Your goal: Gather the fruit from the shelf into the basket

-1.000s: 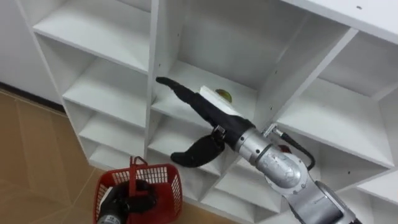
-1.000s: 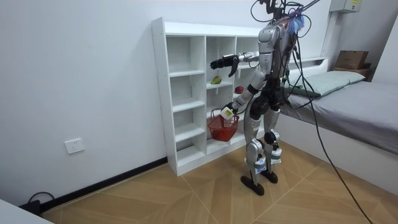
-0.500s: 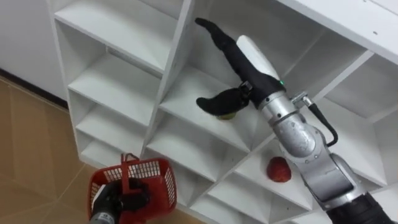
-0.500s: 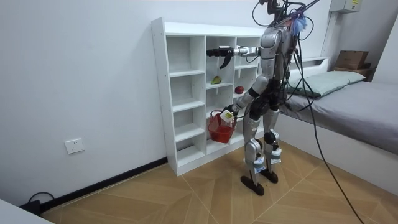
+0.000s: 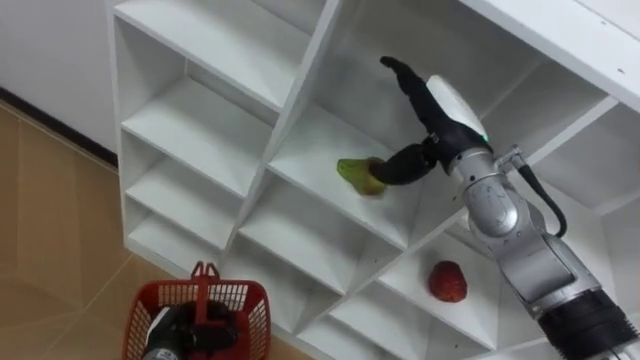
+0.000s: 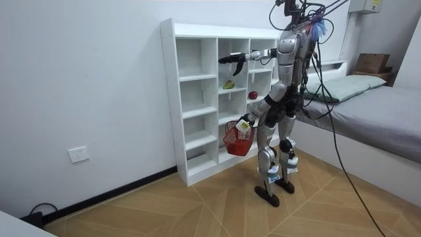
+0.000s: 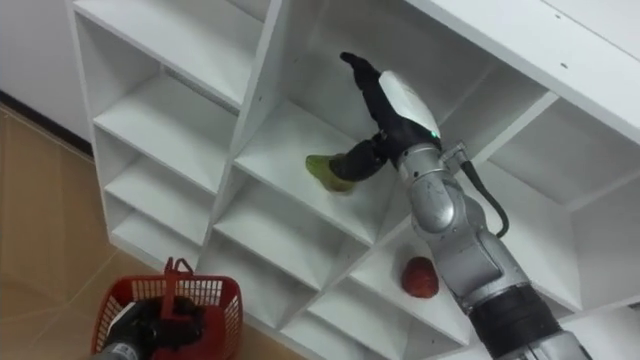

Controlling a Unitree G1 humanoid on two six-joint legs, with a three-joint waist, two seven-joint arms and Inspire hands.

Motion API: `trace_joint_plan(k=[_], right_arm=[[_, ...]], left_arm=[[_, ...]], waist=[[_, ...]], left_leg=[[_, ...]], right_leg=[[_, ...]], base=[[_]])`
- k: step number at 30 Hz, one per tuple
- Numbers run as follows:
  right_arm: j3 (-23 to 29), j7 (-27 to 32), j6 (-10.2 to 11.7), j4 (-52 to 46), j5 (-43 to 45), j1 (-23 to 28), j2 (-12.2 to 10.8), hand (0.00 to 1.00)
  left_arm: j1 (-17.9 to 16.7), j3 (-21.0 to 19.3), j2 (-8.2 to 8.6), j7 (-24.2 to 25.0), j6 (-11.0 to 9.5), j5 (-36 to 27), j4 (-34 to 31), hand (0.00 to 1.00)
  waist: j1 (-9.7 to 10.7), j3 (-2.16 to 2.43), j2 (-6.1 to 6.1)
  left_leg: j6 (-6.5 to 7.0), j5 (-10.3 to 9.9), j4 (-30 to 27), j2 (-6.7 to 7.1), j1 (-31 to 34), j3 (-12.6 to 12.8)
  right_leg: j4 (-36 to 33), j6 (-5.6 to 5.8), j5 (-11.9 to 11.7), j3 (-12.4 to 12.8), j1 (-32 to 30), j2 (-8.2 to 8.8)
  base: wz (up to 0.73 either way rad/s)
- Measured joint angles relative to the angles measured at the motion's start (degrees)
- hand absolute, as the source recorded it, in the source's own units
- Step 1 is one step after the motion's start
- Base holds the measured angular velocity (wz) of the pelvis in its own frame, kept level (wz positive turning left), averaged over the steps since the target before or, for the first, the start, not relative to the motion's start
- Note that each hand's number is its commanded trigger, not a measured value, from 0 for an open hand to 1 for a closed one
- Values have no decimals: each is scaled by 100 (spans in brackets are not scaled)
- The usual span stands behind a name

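Fingers of the right hand stand straight and apart above a smooth, tapered yellow-green fruit. Only the thumb bends down toward it, and nothing is clamped. The fruit lies on a white closet shelf. A thumb-only push could roll it off the open front, probably missing the red plastic mesh basket, which the left hand grips at lower left. A round red fruit sits one shelf down, to the right.

The right hand's thumb covers the right end of the green fruit. The picture's lower edge cuts the red basket and the left hand, a blurred dark shape behind its handle
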State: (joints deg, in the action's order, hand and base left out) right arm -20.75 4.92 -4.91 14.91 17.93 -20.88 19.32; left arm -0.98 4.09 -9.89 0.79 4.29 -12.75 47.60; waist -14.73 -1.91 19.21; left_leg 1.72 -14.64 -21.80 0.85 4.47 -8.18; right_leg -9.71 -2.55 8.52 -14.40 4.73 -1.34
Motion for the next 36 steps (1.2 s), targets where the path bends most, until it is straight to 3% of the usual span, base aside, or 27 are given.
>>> trace_joint_plan(k=[4, 6, 13, 18, 21, 31, 36], right_arm=[[-5, -24, -14, 368, -41, -50, 0, 0], [-48, -55, -55, 623, -191, -66, 1, 0], [-305, -361, -224, 1210, -471, -116, -21, 0], [-306, -377, -276, 1353, -585, -160, -89, 0], [-309, -373, -287, 1450, -616, -259, -99, 0], [-303, -326, -391, 1682, -611, -472, -355, 0], [-290, -164, -381, 1826, -607, -543, -355, 0]], left_arm=[[-13, 19, -12, 0, 42, 54, -4, 100], [-12, 66, -23, 1, 55, 50, -41, 100], [-11, 128, -25, 99, 79, 50, -34, 100], [15, 128, -25, 107, 162, 43, -35, 100], [25, 181, -26, 107, 168, -8, -35, 100], [42, 181, -26, 105, 168, -10, -31, 100], [74, 302, -12, 106, 169, 5, -34, 100]], waist=[[-32, -4, -4], [-145, -7, -9], [-330, -72, -68], [-312, -54, -40], [-285, -60, -47], [-293, -100, -107], [-298, -109, -218]], left_leg=[[8, -5, -10, 4, -5, 1], [6, -11, -10, -1, -13, 15], [2, -11, -9, -5, 99, 24], [4, -12, -22, -7, 209, 12], [13, -19, -71, -4, 309, 12], [27, -37, -136, 4, 435, 0], [31, -39, -194, 21, 500, -34]], right_leg=[[-1, 1, 0, 10, 13, 3], [0, 1, 0, 18, 11, 3], [0, 11, 6, 7, -107, 9], [0, 11, 6, -29, -201, 8], [-4, 11, 6, -140, -278, 15], [-11, 13, 6, -162, -364, 18], [-9, 13, 6, -310, -383, 31]], base=[[0], [-4], [-1], [0], [0], [0], [4]])
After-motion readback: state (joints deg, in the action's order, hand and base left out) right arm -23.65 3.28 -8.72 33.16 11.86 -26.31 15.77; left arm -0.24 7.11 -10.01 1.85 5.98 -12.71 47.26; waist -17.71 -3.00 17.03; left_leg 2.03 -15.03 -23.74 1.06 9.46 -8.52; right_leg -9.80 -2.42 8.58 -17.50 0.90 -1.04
